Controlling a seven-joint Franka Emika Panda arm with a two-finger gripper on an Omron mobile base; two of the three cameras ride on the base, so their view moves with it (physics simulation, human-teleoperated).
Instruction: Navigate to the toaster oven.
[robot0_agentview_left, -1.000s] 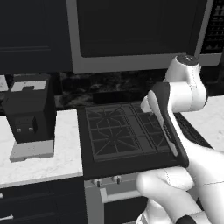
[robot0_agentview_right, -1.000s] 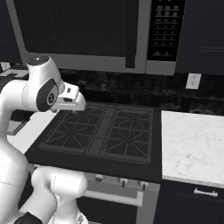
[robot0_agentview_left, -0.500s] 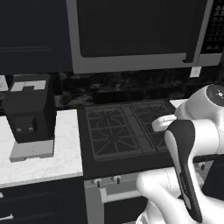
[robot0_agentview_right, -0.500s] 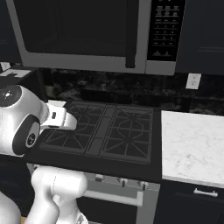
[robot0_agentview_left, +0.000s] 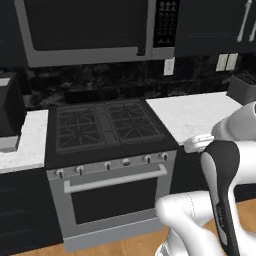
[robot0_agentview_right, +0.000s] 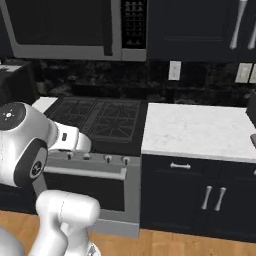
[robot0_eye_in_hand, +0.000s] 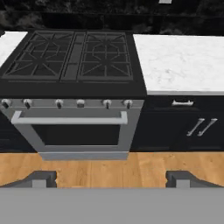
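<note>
Hand view: claw (robot0_eye_in_hand: 111, 177) fingers spread, empty; black gas stove (robot0_eye_in_hand: 74, 57), white marble worktop (robot0_eye_in_hand: 183, 61) ahead; toaster oven unreached.

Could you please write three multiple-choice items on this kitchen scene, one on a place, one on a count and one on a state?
1. What lies directly right of the stove?
A. a sink
B. a white marble counter
C. a fridge

2. How many knobs run along the stove's front panel in the hand view?
A. two
B. four
C. six

3. How does the oven door stand?
A. shut
B. fully open
C. removed

Answers:
1. B: the counter meets the stove's right edge in all views.
2. C: six knobs sit in a row above the bar handle.
3. A: the door lies flush with the stove front, handle level.
</note>
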